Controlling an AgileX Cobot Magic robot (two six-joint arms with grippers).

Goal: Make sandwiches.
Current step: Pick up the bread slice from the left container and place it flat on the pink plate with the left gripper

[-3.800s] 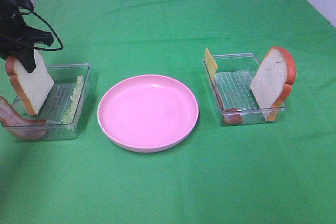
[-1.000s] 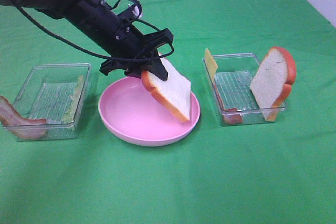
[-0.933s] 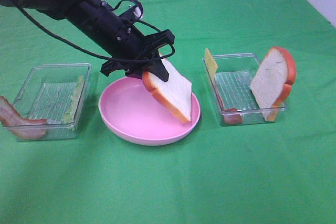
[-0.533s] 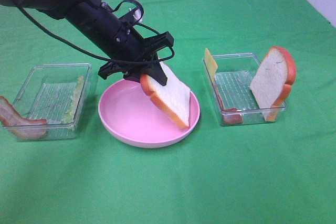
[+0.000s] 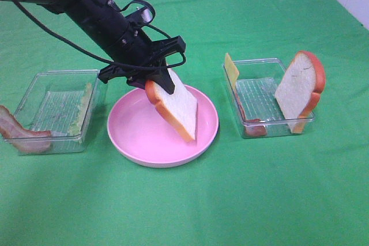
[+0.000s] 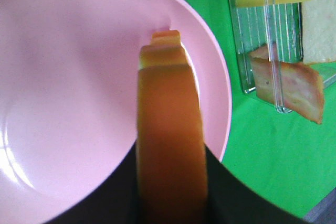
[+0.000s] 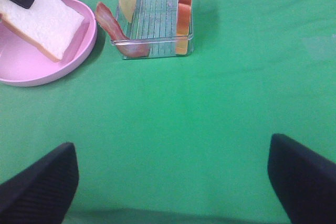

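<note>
**First bread slice held over the plate**

From the high camera, our left gripper [image 5: 161, 82] is clamped on the crust end of a bread slice [image 5: 176, 110]. The slice hangs tilted below the fingers, over the pink plate [image 5: 135, 136]. We cannot tell whether its lower corner touches the plate. Back along the arm from the gripper sits the left tray [image 5: 63, 74], with lettuce [image 5: 83, 105] inside and a bacon strip [image 5: 20, 136] draped over its wall. Out past the held slice, the right tray [image 5: 268, 60] carries a cheese square [image 5: 232, 70] and a second bread slice [image 5: 300, 90] leaning nearly upright.

In the left wrist view we look down the slice edge-on. Its orange-brown crust runs straight out from between the dark fingers, with the plate beneath it.

In the right wrist view, our right gripper [image 7: 170, 187] has its jaws wide apart and holds nothing. The right tray is well ahead of it.

We judge the slice light and stiff, since it shows no sag though pinched at one end only. The smooth crust may be slippery, so pinching across the thickness near the crust, as we do now, seems the best hold.
</note>
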